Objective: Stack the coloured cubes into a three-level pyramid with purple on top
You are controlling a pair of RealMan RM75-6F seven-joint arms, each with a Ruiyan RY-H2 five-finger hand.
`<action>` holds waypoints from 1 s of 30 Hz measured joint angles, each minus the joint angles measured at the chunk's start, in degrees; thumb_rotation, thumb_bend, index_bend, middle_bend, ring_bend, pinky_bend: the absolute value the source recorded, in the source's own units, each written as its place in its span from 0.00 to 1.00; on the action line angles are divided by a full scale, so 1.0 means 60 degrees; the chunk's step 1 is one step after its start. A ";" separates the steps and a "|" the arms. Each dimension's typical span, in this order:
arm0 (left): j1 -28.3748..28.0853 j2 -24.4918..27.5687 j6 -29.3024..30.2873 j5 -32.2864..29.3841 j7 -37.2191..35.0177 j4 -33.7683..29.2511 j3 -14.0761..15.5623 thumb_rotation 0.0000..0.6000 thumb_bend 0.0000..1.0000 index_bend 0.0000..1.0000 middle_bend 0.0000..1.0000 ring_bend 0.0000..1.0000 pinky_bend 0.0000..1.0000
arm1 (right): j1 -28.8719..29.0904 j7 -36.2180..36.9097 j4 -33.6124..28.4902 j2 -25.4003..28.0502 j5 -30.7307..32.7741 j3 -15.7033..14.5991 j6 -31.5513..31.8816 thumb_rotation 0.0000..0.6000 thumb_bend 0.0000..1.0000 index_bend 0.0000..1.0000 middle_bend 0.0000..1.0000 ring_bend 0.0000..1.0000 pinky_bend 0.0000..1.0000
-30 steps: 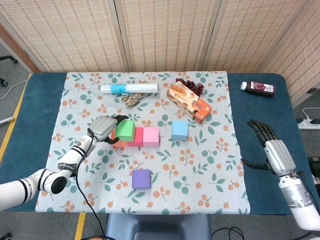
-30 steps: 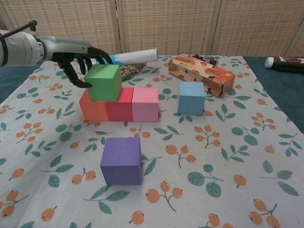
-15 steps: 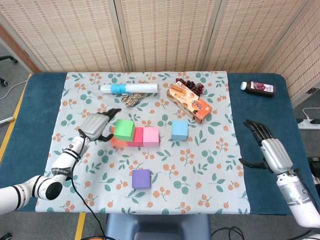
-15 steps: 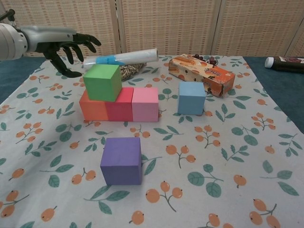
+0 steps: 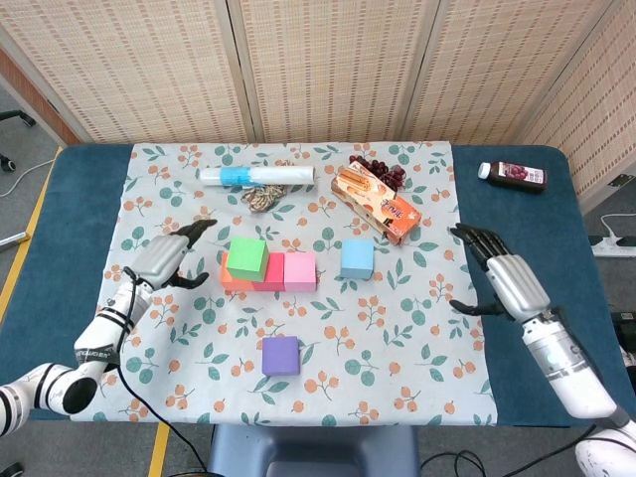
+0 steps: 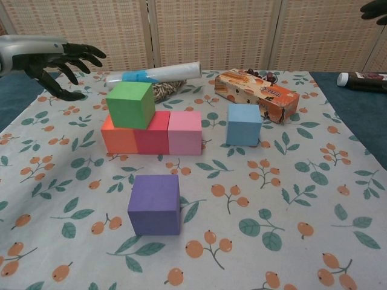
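Left hand (image 5: pixel 164 258) appears in the head view with fingers spread wide, holding nothing, positioned left of the block row and apart from it. Right hand (image 5: pixel 500 280) is likewise spread wide and empty, over the right edge of the floral tablecloth (image 5: pixel 417 368), well apart from all cubes. On the cloth, 3 cubes form a touching row: an orange cube (image 5: pixel 228 279), a red cube (image 5: pixel 271 272) and a pink cube (image 5: pixel 301 270). A green cube (image 5: pixel 247 259) rests on top of the row, over the orange and red cubes. A blue cube (image 5: pixel 357 258) stands alone just right of the pink cube, not touching it. The purple cube (image 5: pixel 280 356) sits alone near the front edge of the cloth, well apart from the row. At the rear lie a white and blue tube (image 5: pixel 256 176), a snack box (image 5: pixel 378 205) and, on the dark table (image 5: pixel 517 214), a bottle (image 5: pixel 513 175). The chest view shows the left hand (image 6: pixel 51 63) raised at the upper left, fingers apart and empty, beside but clear of the green cube (image 6: pixel 130 104). The purple cube (image 6: pixel 155 204) is nearest the camera, in front of the row, and the blue cube (image 6: pixel 244 124) stands right of the pink cube (image 6: pixel 184 132). Only dark fingertips of the right hand (image 6: pixel 376 10) show at the upper right corner.
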 measured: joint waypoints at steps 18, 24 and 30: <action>-0.1051 -0.1057 -0.2100 0.2811 -0.3454 0.2435 -0.0042 1.00 0.34 0.00 0.00 0.00 0.15 | -0.0338 -0.0147 -0.0376 0.0407 0.0125 0.0037 0.0677 1.00 0.08 0.00 0.02 0.00 0.00; -0.1228 -0.1259 -0.2164 0.2944 -0.3836 0.2812 -0.0009 1.00 0.33 0.04 0.05 0.09 0.18 | -0.0369 -0.0080 -0.0253 0.0336 0.0135 -0.0028 0.0663 1.00 0.08 0.00 0.02 0.00 0.00; -0.1339 -0.1375 -0.2228 0.2881 -0.3872 0.2967 0.0014 1.00 0.33 0.14 0.19 0.20 0.19 | -0.0361 -0.0040 -0.0151 0.0269 0.0156 -0.0063 0.0617 1.00 0.08 0.00 0.02 0.00 0.00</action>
